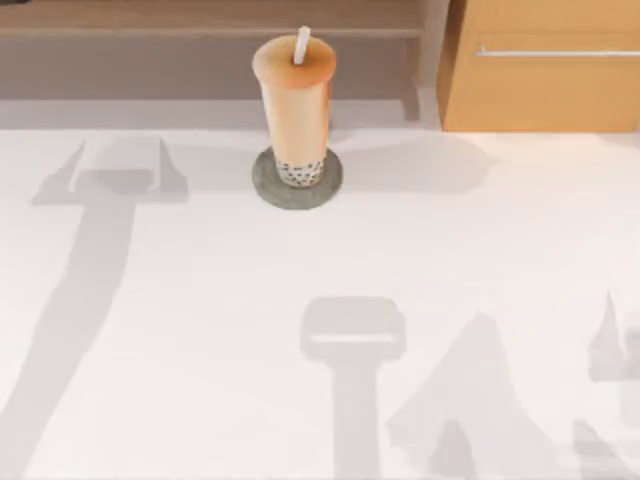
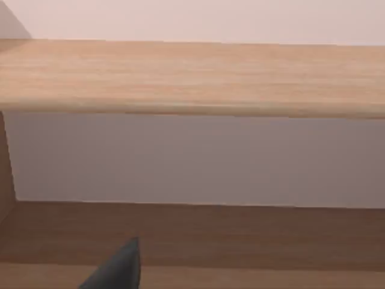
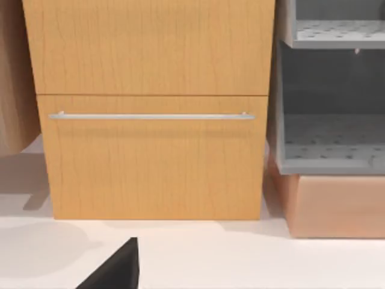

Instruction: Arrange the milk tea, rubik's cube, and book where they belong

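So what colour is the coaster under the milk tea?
Grey coaster, clearest in the top view.

peach-tan milk tea (image 1: 294, 110) (dark pearls), grey coaster (image 1: 270, 184), white table (image 1: 200, 330)

milk tea (image 1: 294, 100) on coaster (image 1: 268, 186), drawer (image 1: 545, 70) right

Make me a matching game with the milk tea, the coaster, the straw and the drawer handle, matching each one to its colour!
Things:
1. milk tea
2. coaster
3. straw
4. drawer handle

Colours:
A. white
B. silver
C. peach-tan
D. grey

Pairs: 1-C, 2-D, 3-A, 4-B
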Tool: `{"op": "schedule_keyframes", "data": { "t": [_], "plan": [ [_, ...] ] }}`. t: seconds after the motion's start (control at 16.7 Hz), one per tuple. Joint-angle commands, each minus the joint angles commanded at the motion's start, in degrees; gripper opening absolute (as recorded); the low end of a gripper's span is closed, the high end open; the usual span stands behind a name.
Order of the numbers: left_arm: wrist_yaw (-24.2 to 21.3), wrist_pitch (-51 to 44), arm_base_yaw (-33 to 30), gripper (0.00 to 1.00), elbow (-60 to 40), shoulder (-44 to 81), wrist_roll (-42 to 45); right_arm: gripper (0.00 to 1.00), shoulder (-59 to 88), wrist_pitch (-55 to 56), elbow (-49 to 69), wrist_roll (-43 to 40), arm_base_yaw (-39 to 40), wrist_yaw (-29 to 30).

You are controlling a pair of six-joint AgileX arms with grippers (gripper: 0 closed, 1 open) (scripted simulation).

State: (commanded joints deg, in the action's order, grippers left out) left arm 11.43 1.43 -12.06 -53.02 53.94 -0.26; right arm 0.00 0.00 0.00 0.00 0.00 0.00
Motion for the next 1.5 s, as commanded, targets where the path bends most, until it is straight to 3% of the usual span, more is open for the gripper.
{"op": "schedule_keyframes", "data": {
  "t": [0.36, 0.6, 1.2, 1.5],
  "plan": [
    [-7.63, -0.91, 8.1, 1.0, 34.44, -35.51, -0.02, 1.0, 0.0, 0.0, 0.0, 0.0, 0.0, 0.0],
    [-10.57, -1.31, 11.12, 1.0, 48.57, -49.55, 0.16, 1.0, 0.0, 0.0, 0.0, 0.0, 0.0, 0.0],
    [-11.43, -1.43, 12.06, 1.0, 53.02, -53.94, 0.26, 1.0, 0.57, 0.24, 0.56, 0.0, -0.17, -0.2],
    [-11.43, -1.43, 12.06, 1.0, 53.02, -53.94, 0.26, 1.0, 12.63, 4.85, 11.51, 0.03, -3.7, -3.58]
  ]
}}
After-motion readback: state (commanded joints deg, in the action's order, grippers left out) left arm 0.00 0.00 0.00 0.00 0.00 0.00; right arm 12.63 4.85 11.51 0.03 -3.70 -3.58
